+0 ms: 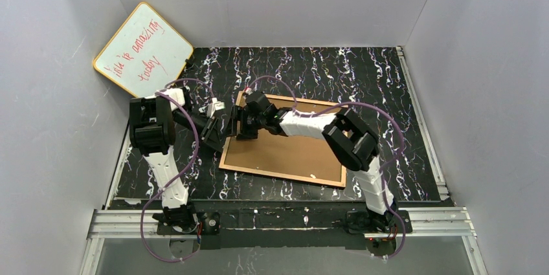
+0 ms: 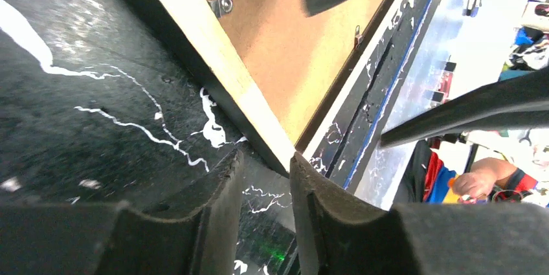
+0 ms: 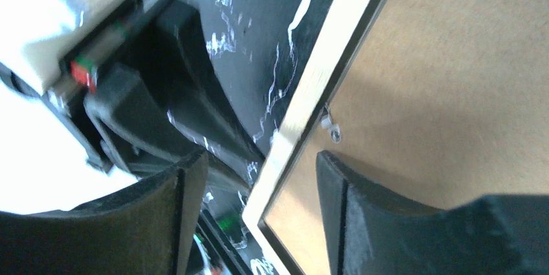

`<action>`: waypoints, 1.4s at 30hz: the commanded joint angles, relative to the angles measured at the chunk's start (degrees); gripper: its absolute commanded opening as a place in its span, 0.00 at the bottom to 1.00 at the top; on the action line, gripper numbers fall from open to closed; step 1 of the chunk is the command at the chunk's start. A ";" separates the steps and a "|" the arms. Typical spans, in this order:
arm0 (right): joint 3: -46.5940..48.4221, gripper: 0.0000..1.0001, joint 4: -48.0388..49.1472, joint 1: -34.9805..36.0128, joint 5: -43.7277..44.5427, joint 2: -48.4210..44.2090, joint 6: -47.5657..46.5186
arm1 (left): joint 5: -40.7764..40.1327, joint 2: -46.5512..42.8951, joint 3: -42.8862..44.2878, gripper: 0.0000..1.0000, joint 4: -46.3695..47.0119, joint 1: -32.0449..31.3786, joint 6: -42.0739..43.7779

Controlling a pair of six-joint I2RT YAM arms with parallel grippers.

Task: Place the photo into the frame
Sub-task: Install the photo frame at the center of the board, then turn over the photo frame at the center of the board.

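The frame lies flat on the table, back up. Its light wood rim surrounds the brown backing panel, which sits inside it. The frame's long axis runs roughly left to right across the middle of the table, slightly skewed. The photo cannot be seen in any view; whether it already lies under the panel cannot be told.

Everything turns on the frame's near-left corner, where both arms meet. The left gripper comes at that corner from outside. The corner tip points straight into the narrow gap between its jaws, and only table shows in that gap, so they appear a little open with nothing clamped. The right gripper reaches across the panel from the other side. Its jaws stand wide and straddle the rim just beside the same corner, one finger over the table and one over the panel, gripping nothing. Both arms are about equally near.

A small metal turn clip sits on the panel at the rim, just ahead of the right jaws.

Against the back-left wall leans a whiteboard with red writing, well apart from the frame.
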 commanded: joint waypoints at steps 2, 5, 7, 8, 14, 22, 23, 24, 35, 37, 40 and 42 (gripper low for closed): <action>-3.58 0.77 -15.59 -0.23 -4.72 -14.24 -28.17 | -1.08 -3.79 5.12 0.40 -8.92 1.55 5.84; -11.27 0.78 -21.96 0.74 0.32 -20.90 -35.61 | -2.20 -6.68 5.91 0.49 -10.91 1.58 7.17; -15.55 0.79 -24.44 1.47 2.86 -25.00 -39.30 | -2.84 -8.61 6.47 0.63 -11.73 1.54 7.05; -17.27 0.79 -25.44 1.94 2.91 -27.35 -40.76 | -3.18 -9.61 6.66 0.79 -12.20 1.53 7.03; -24.39 0.82 -28.06 5.99 7.51 -34.86 -47.61 | -7.38 -17.11 8.68 0.98 -13.54 1.53 5.08; -25.94 0.71 -28.20 11.62 16.72 -34.21 -51.45 | -24.68 -31.21 9.40 0.98 0.41 1.55 -13.82; -26.03 0.67 -27.72 12.26 17.39 -33.97 -51.60 | -28.75 -32.93 9.28 0.98 2.71 1.58 -16.93; -26.20 0.62 -27.41 12.77 17.84 -33.69 -51.79 | -31.20 -34.29 9.53 0.98 3.59 1.64 -17.64; -27.48 0.55 -25.07 15.59 22.00 -30.41 -54.69 | -28.72 -35.85 7.33 0.98 -0.01 1.55 -17.77; -27.53 0.56 -25.01 15.63 22.89 -29.98 -54.86 | -26.86 -35.58 6.92 0.98 -0.43 1.55 -17.31; -27.90 0.56 -24.88 15.63 24.20 -29.46 -55.23 | -25.54 -35.96 6.19 0.98 -0.02 1.61 -16.83; -28.21 0.56 -24.93 15.59 24.77 -28.78 -55.44 | -25.17 -36.09 5.80 0.98 0.23 1.54 -16.81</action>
